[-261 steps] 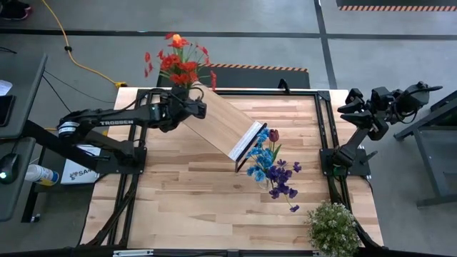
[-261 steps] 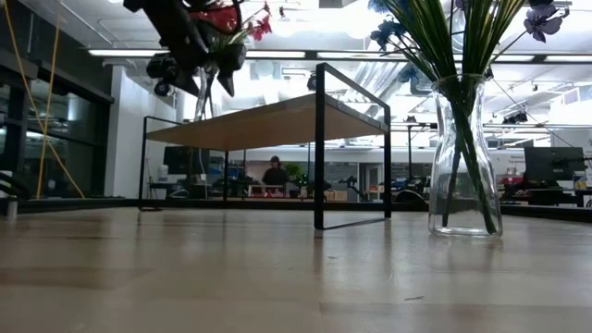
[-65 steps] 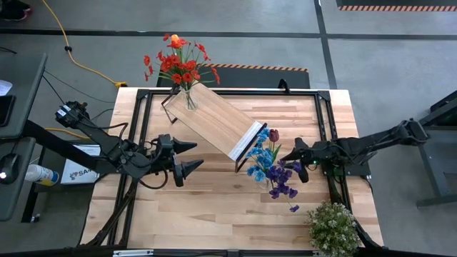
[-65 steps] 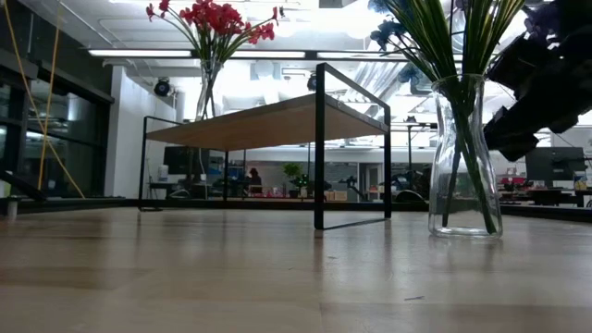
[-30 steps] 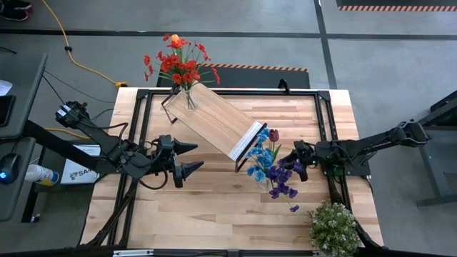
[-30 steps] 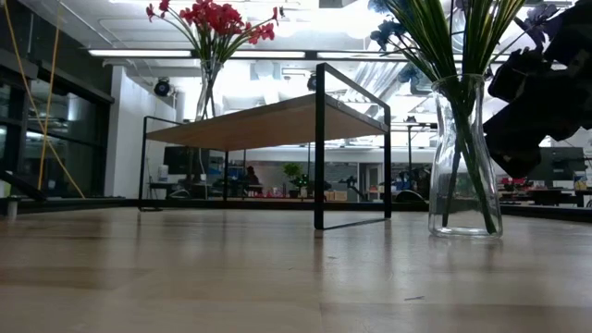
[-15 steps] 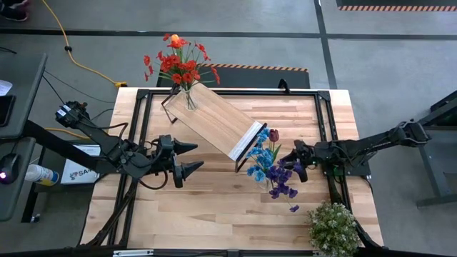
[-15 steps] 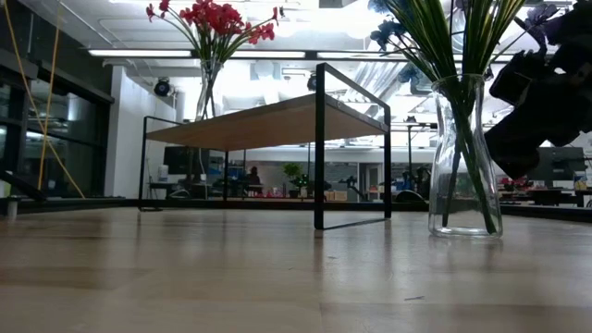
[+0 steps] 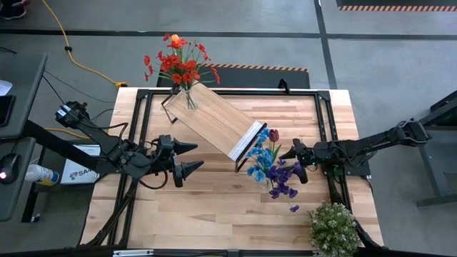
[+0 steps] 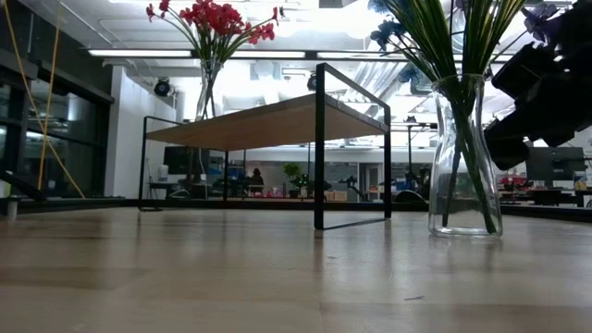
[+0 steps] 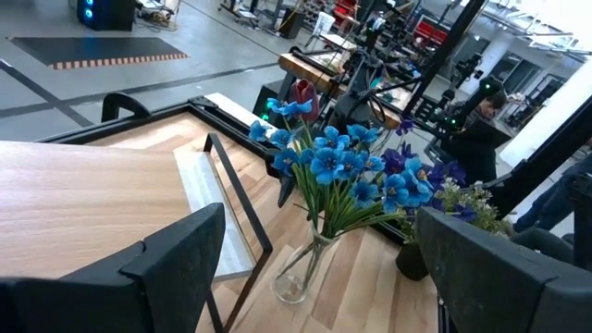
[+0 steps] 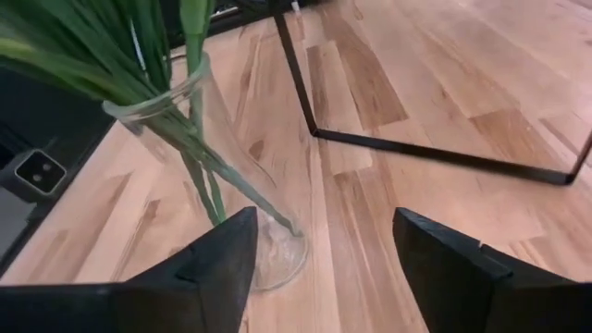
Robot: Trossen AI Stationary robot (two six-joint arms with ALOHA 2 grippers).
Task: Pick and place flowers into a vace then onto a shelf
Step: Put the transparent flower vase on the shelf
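A little right of the middle of the wooden surface (image 9: 214,207): clear vase (image 10: 464,157) of blue and purple flowers (image 9: 275,165), right tool (image 9: 294,162) spread beside it, gripping nothing. Left tool (image 9: 187,157) spread wide (idle, left side). Shelf (image 9: 218,121) toward the far-left corner, carrying red flowers (image 9: 178,64). Beyond: bright workshop, distant person (image 10: 255,176).

Grey concrete floor (image 9: 371,64) around the striped wooden tabletop (image 9: 214,200), crossed by dark lines and a yellow cable (image 9: 61,36). Beyond, bright ceiling strip lights (image 10: 129,53), tall dark glazing (image 10: 23,139) at one side, distant desks with what may be a seated person (image 10: 256,177), too small to make out.
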